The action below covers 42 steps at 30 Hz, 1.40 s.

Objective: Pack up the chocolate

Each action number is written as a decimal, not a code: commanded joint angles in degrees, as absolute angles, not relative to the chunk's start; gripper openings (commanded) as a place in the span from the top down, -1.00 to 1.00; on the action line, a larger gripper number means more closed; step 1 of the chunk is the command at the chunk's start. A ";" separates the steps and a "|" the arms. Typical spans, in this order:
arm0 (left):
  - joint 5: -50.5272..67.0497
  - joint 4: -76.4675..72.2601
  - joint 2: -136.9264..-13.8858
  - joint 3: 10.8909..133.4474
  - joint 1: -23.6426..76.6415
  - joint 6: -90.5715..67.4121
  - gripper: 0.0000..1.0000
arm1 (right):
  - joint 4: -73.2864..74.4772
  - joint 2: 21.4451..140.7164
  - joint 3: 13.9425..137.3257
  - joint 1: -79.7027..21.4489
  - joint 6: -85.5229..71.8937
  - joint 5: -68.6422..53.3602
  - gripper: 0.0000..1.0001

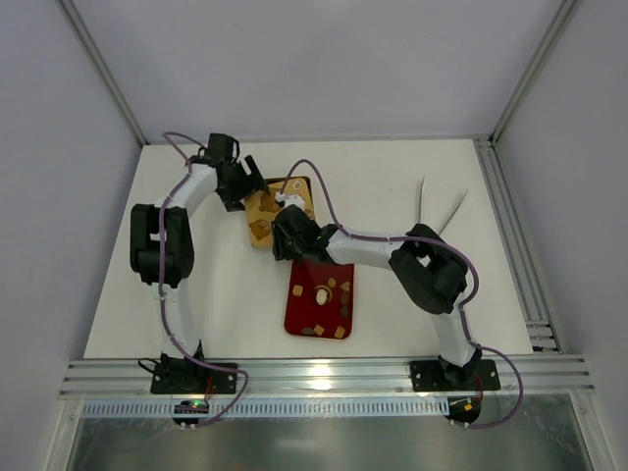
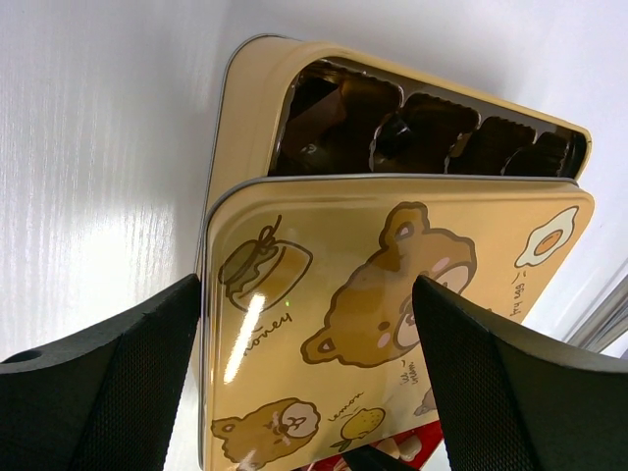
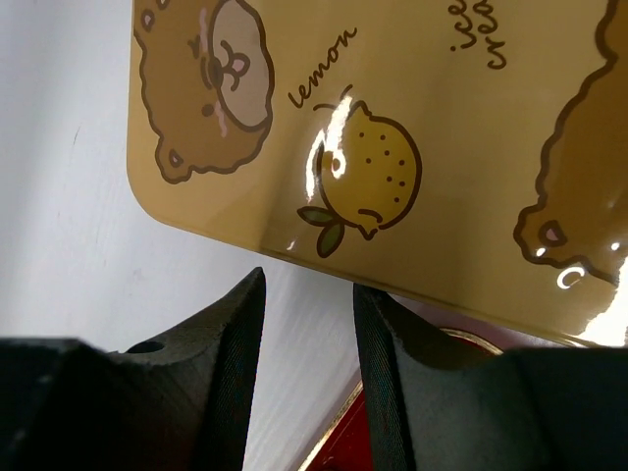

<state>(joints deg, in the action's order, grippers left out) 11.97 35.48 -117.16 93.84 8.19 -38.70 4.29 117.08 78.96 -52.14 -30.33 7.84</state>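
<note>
The chocolate [image 1: 322,293] lies as small brown, tan and cream pieces in the red tray [image 1: 299,312] near the table's middle. A dark insert with hollow wells fills the gold box [image 2: 245,108] behind it. A bear-printed lid [image 2: 373,285] is slid part way over the box. My left gripper [image 2: 306,283] hangs open over the lid's far part, one finger at its side edge and the other above the print. My right gripper [image 3: 307,282] stands partly open at the lid's [image 3: 442,118] near edge, with bare table between the fingers and the tray's rim [image 3: 339,451] below.
Two thin white sticks [image 1: 442,206] lie at the back right of the white table. Grey walls close in the sides and back. An aluminium rail [image 1: 324,378] runs along the near edge by the arm bases.
</note>
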 commanded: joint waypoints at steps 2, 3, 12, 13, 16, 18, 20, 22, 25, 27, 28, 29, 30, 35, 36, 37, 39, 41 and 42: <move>12.04 36.21 -117.07 96.33 8.35 -38.23 -0.72 | -1.93 117.33 80.06 -52.65 -31.46 13.36 0.13; 12.13 36.21 -117.07 96.33 8.44 -38.23 -0.72 | -1.85 117.51 80.42 -52.65 -31.46 13.71 0.13; 12.31 36.39 -116.10 96.07 8.44 -37.44 -0.76 | -0.35 120.32 85.86 -52.56 -32.61 14.24 0.11; 12.57 36.30 -115.84 95.98 8.44 -37.27 -0.77 | 0.17 120.58 86.39 -52.47 -32.78 14.15 0.09; 12.57 36.47 -115.32 95.89 8.26 -36.65 -0.79 | 1.14 120.50 86.75 -52.30 -33.40 14.24 0.03; 12.83 36.39 -115.14 95.80 8.26 -36.39 -0.80 | 1.32 120.67 87.18 -51.86 -33.75 13.80 0.03; 13.01 36.47 -114.96 95.98 8.26 -36.30 -0.81 | 1.49 120.67 87.71 -51.77 -34.01 13.45 -0.01; 13.01 36.56 -114.61 95.98 8.26 -36.12 -0.81 | 2.02 120.94 88.67 -51.42 -34.10 13.19 -0.03; 13.01 36.74 -114.08 95.80 8.26 -36.04 -0.81 | 2.72 121.29 89.38 -50.80 -34.45 12.57 -0.04; 13.09 36.74 -113.91 95.54 8.26 -36.04 -0.81 | 2.81 121.38 89.56 -50.63 -34.98 11.87 -0.06; 13.10 36.74 -113.73 95.45 8.26 -36.04 -0.81 | 3.07 121.64 90.00 -50.28 -35.24 11.52 -0.06; 13.10 36.65 -113.64 95.36 8.35 -36.04 -0.81 | 3.42 121.73 90.17 -50.19 -35.42 10.82 -0.06; 13.18 36.74 -113.64 95.36 8.26 -36.04 -0.80 | 3.43 121.73 90.09 -50.01 -35.51 10.64 -0.06; 13.01 36.74 -113.55 94.31 8.26 -36.04 -0.79 | 2.90 120.24 88.42 -49.57 -35.77 9.41 -0.06; 12.66 36.83 -113.64 94.05 8.26 -36.04 -0.78 | 2.81 119.80 87.72 -49.57 -35.77 9.06 -0.07; 12.40 36.83 -113.73 93.87 8.26 -36.04 -0.78 | 2.73 119.36 87.54 -49.48 -35.77 8.53 -0.08; 11.87 36.83 -113.91 93.61 8.35 -36.04 -0.77 | 2.81 118.22 87.19 -49.31 -35.86 6.87 -0.11; 10.73 36.83 -114.08 92.99 8.35 -36.12 -0.76 | 2.99 116.64 86.93 -49.31 -35.86 6.07 -0.13; 10.46 36.83 -114.08 92.90 8.18 -36.21 -0.76 | 3.08 116.11 86.75 -49.31 -35.77 5.37 -0.15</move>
<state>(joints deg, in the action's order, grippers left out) 11.86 36.73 -116.66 93.56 8.19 -36.99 4.78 121.12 87.02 -49.47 -35.03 7.42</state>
